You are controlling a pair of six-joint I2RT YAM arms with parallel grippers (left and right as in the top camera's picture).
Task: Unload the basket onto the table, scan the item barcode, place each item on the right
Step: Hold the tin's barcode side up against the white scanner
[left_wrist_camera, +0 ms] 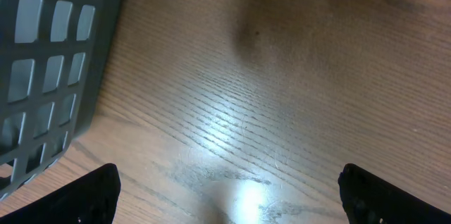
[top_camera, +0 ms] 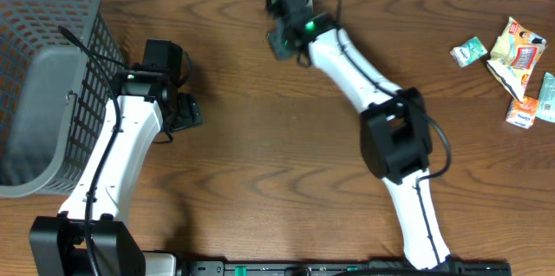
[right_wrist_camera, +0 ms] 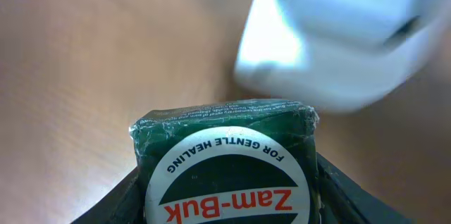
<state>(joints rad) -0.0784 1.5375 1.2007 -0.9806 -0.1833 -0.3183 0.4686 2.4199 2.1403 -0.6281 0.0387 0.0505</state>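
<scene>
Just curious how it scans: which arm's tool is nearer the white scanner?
Right. The right tool holds a green box just before the scanner; the left tool sits far off beside the basket.

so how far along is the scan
Done: the box is gripped in the right end effector. In hand: it is held close to the white scanner. Left: the scan itself, which nothing here confirms; more packets lie off to the right.

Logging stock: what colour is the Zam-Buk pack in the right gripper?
Zam-Buk pack: dark green, with a white round label and red lettering. Clearest in the right wrist view.
</scene>
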